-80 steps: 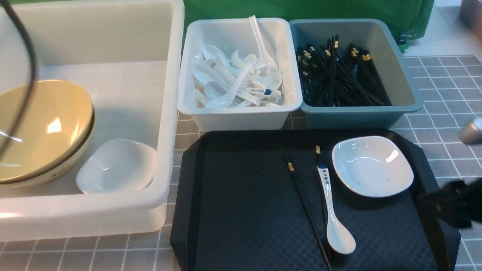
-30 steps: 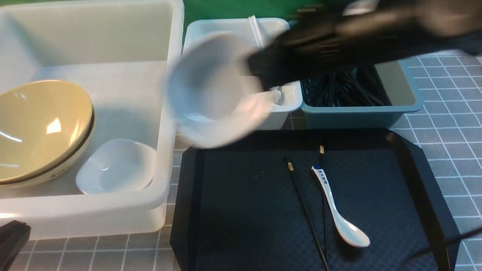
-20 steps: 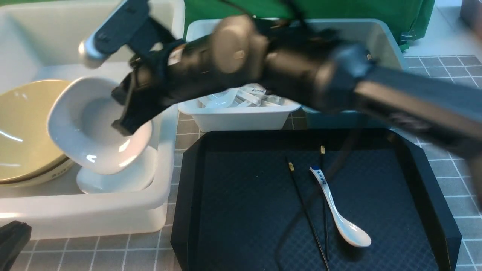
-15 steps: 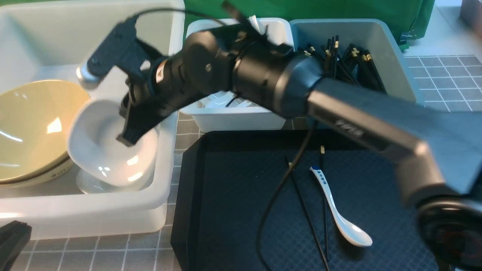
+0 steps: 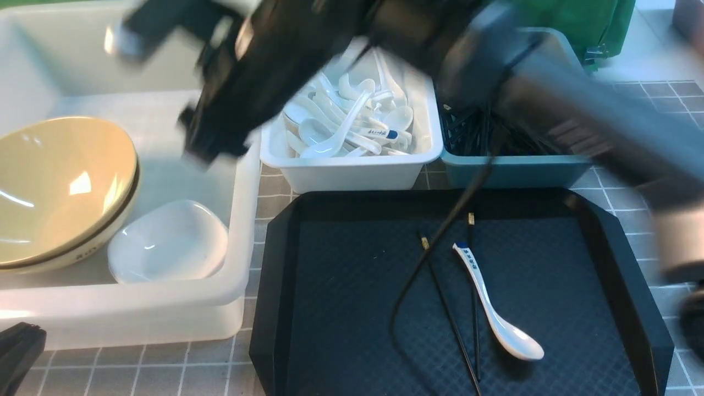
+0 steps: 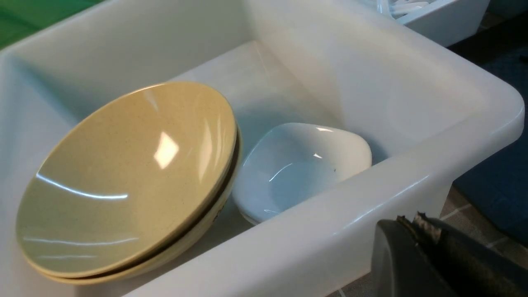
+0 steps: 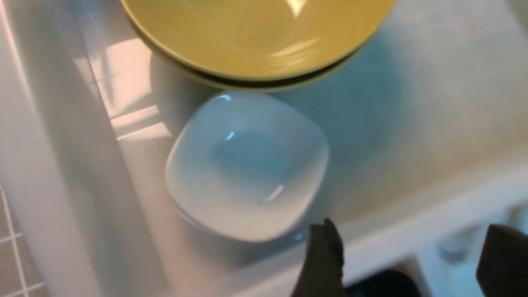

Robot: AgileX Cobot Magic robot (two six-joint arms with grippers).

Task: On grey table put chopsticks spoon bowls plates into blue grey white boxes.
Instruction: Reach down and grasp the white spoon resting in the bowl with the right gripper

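- The right arm [image 5: 440, 38], blurred, hides parts of the white spoon box [image 5: 352, 170] and blue-grey chopstick box [image 5: 511, 170]; the front view cuts off the yellow bowls [image 5: 60, 187].
- That arm slants leftward across the scene, its tool [image 7: 412, 228] released over the translucent tub [image 5: 121, 300].
- The right wrist view shows parted fingers and a white plate [image 7: 247, 165] in the tub, beside the bowls.
- The left wrist view shows the left tool [image 6: 412, 225] clenched, empty; the front view catches only a corner.
- Spoon [image 5: 498, 308] and two chopsticks [image 5: 448, 313] lie on the black tray [image 5: 341, 308].

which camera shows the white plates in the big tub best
The right wrist view: it looks down on the white plates unobstructed. The left wrist view and front view show them at a slant, partly behind the tub's rim.
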